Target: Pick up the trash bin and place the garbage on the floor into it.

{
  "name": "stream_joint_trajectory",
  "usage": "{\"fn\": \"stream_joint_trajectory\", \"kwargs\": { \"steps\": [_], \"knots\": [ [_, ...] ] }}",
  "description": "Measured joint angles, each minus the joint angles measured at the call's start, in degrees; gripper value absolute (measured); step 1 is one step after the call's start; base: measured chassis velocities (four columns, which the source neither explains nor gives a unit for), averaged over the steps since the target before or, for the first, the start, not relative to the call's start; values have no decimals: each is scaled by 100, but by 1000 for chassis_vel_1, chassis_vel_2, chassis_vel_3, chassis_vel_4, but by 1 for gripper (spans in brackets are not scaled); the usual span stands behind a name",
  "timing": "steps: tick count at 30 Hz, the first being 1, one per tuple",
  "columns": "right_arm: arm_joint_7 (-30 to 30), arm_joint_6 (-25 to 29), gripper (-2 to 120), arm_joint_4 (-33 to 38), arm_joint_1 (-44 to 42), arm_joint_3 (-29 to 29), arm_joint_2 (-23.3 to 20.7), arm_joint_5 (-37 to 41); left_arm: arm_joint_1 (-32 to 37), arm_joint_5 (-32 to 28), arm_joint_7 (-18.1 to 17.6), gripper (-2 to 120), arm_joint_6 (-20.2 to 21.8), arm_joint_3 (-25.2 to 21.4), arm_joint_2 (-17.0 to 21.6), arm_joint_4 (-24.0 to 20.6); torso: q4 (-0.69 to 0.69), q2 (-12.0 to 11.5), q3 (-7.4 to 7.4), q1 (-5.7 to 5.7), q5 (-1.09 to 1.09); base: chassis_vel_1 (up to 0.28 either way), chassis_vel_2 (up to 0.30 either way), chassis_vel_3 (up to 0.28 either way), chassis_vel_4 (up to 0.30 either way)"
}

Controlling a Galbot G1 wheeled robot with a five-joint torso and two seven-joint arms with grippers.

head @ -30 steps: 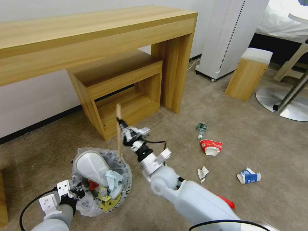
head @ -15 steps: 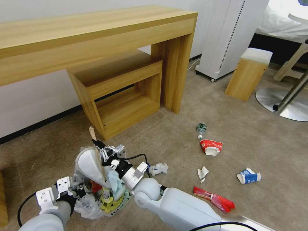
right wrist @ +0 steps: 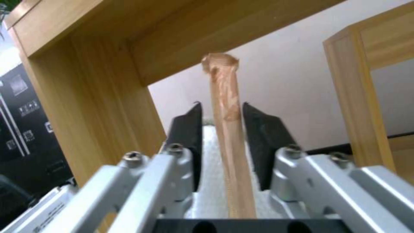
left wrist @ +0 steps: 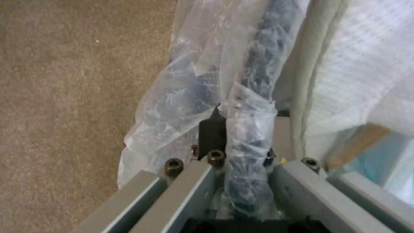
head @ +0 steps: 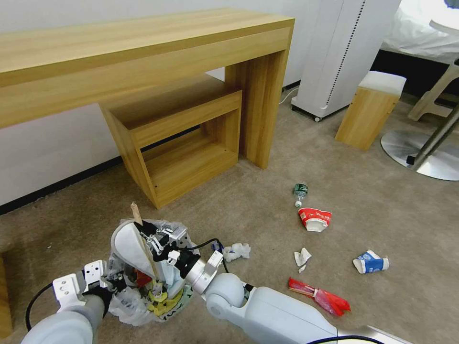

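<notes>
1. The trash bin (head: pixel 143 291), lined with a crinkly plastic bag (left wrist: pixel 202 81), is located on the floor (head: pixel 248 210) at the lower left of the head view, in front of the wooden desk (head: pixel 143 62).
2. The left gripper (head: pixel 112 283) is clamped on the bin's bagged rim; in the left wrist view the rim is pinched between its fingers (left wrist: pixel 212 132).
3. The right gripper (head: pixel 150 235) is positioned over the bin's mouth. Its jaws are parted slightly, with the wooden stick (right wrist: pixel 226 129) standing between them; no firm contact is seen.
4. The stick is set nearly upright, its lower end inside the bin beside a white slipper (head: pixel 126 248).
5. Remaining on the carpet, well apart from the bin: green-label bottle (head: pixel 300 191), red-white paper bowl (head: pixel 314 219), blue-white carton (head: pixel 369 263), red wrapper (head: pixel 319 297), crumpled paper (head: pixel 236 251).
</notes>
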Motion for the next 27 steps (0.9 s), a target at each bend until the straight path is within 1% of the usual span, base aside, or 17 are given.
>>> {"fn": "stream_joint_trajectory", "kwargs": {
  "steps": [2, 3, 5, 6, 8, 10, 11, 13, 14, 17, 18, 20, 21, 22, 25, 26, 27],
  "knots": [
    [48, -40, 38, -5, 21, 0, 11, 27, -5, -4, -3, 0, -7, -6, 1, 21, 0, 0, 0, 0, 0, 0, 0, 0, 0],
    [48, -40, 38, -5, 21, 0, 11, 27, -5, -4, -3, 0, -7, -6, 1, 21, 0, 0, 0, 0, 0, 0, 0, 0, 0],
    [88, -55, 48, -34, 27, -6, 19, 33, 0, -14, -4, 0, -9, -26, 11, 28, 1, 0, 0, 0, 0, 0, 0, 0, 0],
    [88, -55, 48, -34, 27, -6, 19, 33, 0, -14, -4, 0, -9, -26, 11, 28, 1, 0, 0, 0, 0, 0, 0, 0, 0],
    [139, -75, 60, -45, 29, -14, 26, 55, 0, -42, -3, 0, -19, -44, 45, 36, 0, 0, 0, 0, 0, 0, 0, 0, 0],
    [167, -79, 63, -45, 30, -16, 30, 61, -2, -52, -3, 0, -22, -45, 49, 38, 0, 0, 0, 0, 0, 0, 0, 0, 0],
    [209, -84, 69, -39, 33, -15, 35, 69, -10, -56, -3, 0, -24, -45, 49, 44, 0, 0, 0, 0, 0, 0, 0, 0, 0],
    [389, -132, 78, 15, 76, 51, 47, 62, -30, -56, -3, 0, -32, -45, 48, 66, 0, 0, 0, 0, 0, 0, 0, 0, 0],
    [389, -132, 78, 15, 76, 51, 47, 62, -30, -56, -3, 0, -32, -45, 48, 66, 0, 0, 0, 0, 0, 0, 0, 0, 0],
    [838, -351, 93, 151, 224, 259, -3, 47, -30, -53, -2, 0, -35, -60, 46, 80, 1, 0, 0, 0, 0, 0, 0, 0, 0],
    [838, -351, 93, 151, 224, 259, -3, 47, -30, -53, -2, 0, -35, -60, 46, 80, 1, 0, 0, 0, 0, 0, 0, 0, 0],
    [1184, -494, 99, 223, 401, 513, -104, 202, -30, -53, 1, 0, -37, -84, 47, 77, 1, 0, 0, 0, 1, 0, 0, 0, 0],
    [1364, -571, 100, 274, 473, 667, -204, 285, -32, -51, 2, 0, -38, -91, 42, 70, 1, 0, 0, 0, 1, 0, 0, 0, 0],
    [1364, -571, 100, 274, 473, 667, -204, 285, -32, -51, 2, 0, -38, -91, 42, 70, 1, 0, 0, 0, 1, 0, 0, 0, 0],
    [2054, -997, 100, 465, 468, 1100, -642, 330, -31, 10, 30, 0, -39, -87, -2, 81, 2, 0, 0, 0, 3, 0, 0, 0, 0],
    [2054, -997, 100, 465, 468, 1100, -642, 330, -31, 10, 30, 0, -39, -87, -2, 81, 2, 0, 0, 0, 3, 0, 0, 0, 0],
    [2227, -1119, 100, 431, 396, 1219, -878, 314, -32, 38, 43, 0, -39, -71, -21, 96, 2, 0, 0, 0, 2, 0, 0, 0, 0]
  ]
}}
